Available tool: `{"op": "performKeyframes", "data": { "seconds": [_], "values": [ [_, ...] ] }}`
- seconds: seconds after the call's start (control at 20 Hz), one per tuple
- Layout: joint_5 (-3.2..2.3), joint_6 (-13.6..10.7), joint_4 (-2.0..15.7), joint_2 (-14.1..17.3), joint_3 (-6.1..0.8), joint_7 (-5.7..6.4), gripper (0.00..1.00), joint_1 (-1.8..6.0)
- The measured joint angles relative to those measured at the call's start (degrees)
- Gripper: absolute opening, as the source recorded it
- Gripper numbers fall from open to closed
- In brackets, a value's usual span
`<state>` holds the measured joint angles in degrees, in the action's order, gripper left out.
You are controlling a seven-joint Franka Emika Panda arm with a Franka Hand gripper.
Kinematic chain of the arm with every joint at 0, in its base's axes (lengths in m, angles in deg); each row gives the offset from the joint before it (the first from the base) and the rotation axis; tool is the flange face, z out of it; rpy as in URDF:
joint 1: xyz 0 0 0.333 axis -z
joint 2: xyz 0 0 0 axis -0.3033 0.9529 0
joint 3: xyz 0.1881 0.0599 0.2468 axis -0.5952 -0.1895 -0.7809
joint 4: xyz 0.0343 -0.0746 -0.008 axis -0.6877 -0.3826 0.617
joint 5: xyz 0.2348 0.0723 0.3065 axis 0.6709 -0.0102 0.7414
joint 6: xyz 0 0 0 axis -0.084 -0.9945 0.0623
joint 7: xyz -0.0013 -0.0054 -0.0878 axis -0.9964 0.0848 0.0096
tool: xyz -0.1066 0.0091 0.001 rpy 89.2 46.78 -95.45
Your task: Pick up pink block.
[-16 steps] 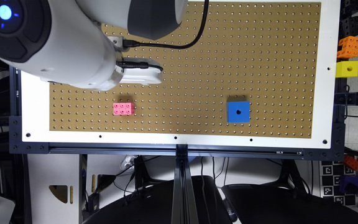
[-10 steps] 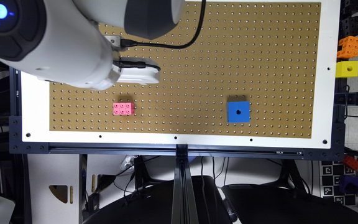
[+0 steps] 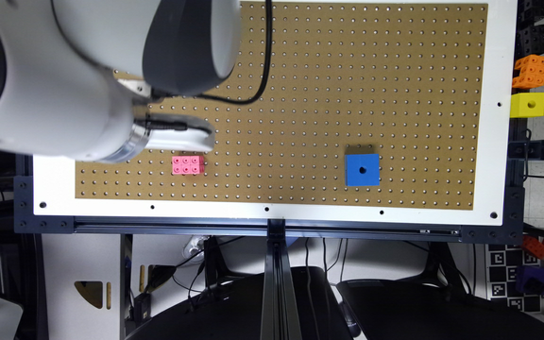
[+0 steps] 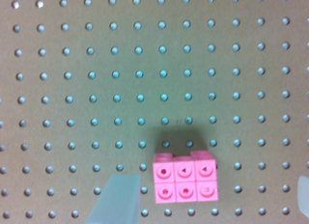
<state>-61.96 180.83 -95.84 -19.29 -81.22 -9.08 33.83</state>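
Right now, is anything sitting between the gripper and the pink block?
Nothing visible does. The pink block lies alone on bare pegboard, and the blue cube sits far off toward the exterior view's right.

Bright even overhead light; wrist view soft, blurred; short shadow behind pink block (image 4: pixel 185 177).

- In my exterior view the arm (image 3: pixel 64 75) covers the pegboard's (image 3: pixel 347 71) corner on that view's left and runs off the frame.
- The gripper (image 3: pixel 177 137) is a white shape there, partly under the wrist.
- On the wrist feed one blurred finger (image 4: pixel 116 200) is cut by the frame edge; the other (image 4: pixel 304 190) is a sliver.
- The orange block (image 3: pixel 531 71) is too small to read.
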Motion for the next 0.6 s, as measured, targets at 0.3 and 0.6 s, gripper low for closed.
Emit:
{"op": "performKeyframes", "data": {
  "seconds": [0.3,0.6],
  "values": [
    [0.0,-0.23,2.08,1.59,0.0,-0.2,1.0,0.22],
    [0.0,0.98,2.09,3.94,-0.01,-0.21,1.0,0.21]
  ]
}}
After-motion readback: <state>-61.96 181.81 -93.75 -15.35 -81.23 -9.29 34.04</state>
